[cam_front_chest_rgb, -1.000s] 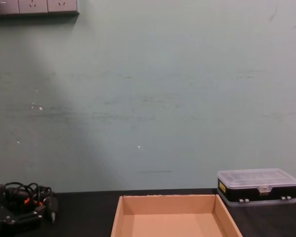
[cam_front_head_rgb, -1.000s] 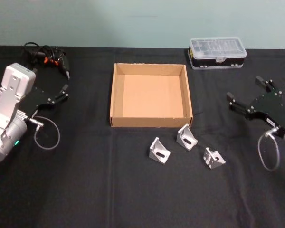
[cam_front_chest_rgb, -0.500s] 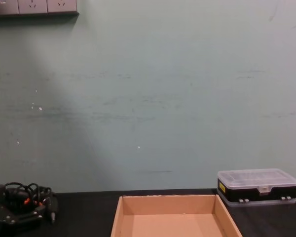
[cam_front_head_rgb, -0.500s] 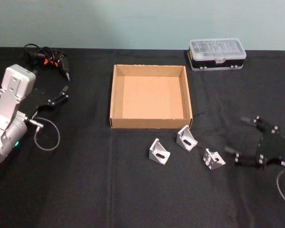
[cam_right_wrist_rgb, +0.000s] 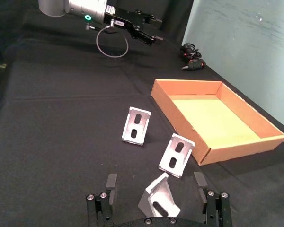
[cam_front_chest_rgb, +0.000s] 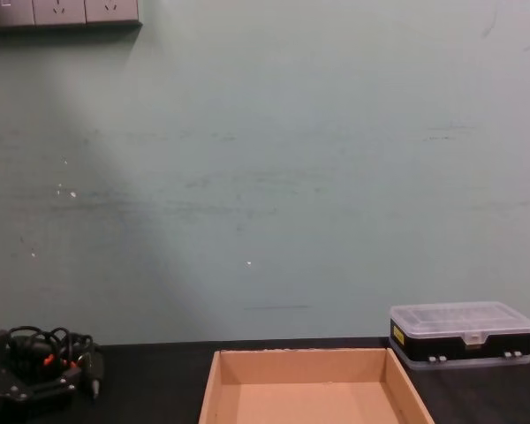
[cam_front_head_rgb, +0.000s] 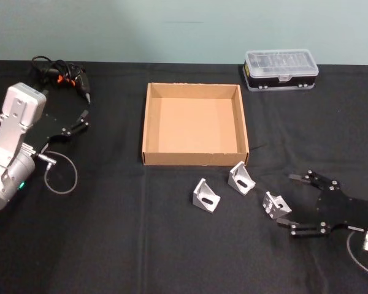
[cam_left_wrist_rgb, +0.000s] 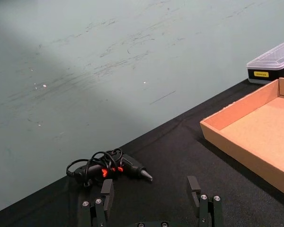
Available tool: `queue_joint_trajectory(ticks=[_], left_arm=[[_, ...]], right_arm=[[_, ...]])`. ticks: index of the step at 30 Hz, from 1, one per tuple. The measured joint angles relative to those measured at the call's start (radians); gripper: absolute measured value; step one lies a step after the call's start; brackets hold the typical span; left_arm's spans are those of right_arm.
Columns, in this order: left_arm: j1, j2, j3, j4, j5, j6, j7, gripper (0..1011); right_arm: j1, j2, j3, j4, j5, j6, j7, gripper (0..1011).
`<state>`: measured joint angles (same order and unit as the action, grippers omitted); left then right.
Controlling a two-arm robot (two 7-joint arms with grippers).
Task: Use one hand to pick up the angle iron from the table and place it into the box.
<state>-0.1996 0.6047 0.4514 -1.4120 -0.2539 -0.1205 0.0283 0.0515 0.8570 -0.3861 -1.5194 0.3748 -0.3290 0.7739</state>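
Three silver angle irons lie on the black table (cam_front_head_rgb: 110, 233) in front of the tan box (cam_front_head_rgb: 195, 158): one on the left (cam_front_head_rgb: 205, 195), one in the middle (cam_front_head_rgb: 241, 177), one on the right (cam_front_head_rgb: 276, 204). My right gripper (cam_front_head_rgb: 292, 204) is low over the table, open, with its fingers on either side of the right-hand iron. The right wrist view shows that iron (cam_right_wrist_rgb: 158, 201) between the spread fingers (cam_right_wrist_rgb: 111, 182), not gripped. The box (cam_right_wrist_rgb: 213, 118) is empty. My left gripper (cam_front_head_rgb: 83, 120) is parked open at the table's left.
A clear-lidded plastic case (cam_front_head_rgb: 281, 68) stands behind the box at the back right. A black tool with tangled cables (cam_front_head_rgb: 61, 73) lies at the back left, just beyond the left gripper. A cable loop (cam_front_head_rgb: 60, 174) hangs beside the left arm.
My right gripper has come down and forward from the table's right side, then left, until it straddles the right-hand angle iron. The left arm and the irons have not moved.
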Motion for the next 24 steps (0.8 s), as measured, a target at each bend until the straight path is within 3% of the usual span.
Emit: queue_joint_trajectory(ticks=[10,18,24], left_arm=[[0.000,0.000,0.000,0.000,0.000,0.000,0.000,1011],[0.000,0.000,0.000,0.000,0.000,0.000,0.000,1011],[0.000,0.000,0.000,0.000,0.000,0.000,0.000,1011]], right_arm=[[0.028,-0.057,-0.017,0.020,-0.074,0.038,-0.030,1000],[0.027,-0.088,-0.019,0.007,-0.101,0.163,-0.095,1000],[0.023,-0.102,-0.018,-0.002,-0.107,0.224,-0.120,1000]])
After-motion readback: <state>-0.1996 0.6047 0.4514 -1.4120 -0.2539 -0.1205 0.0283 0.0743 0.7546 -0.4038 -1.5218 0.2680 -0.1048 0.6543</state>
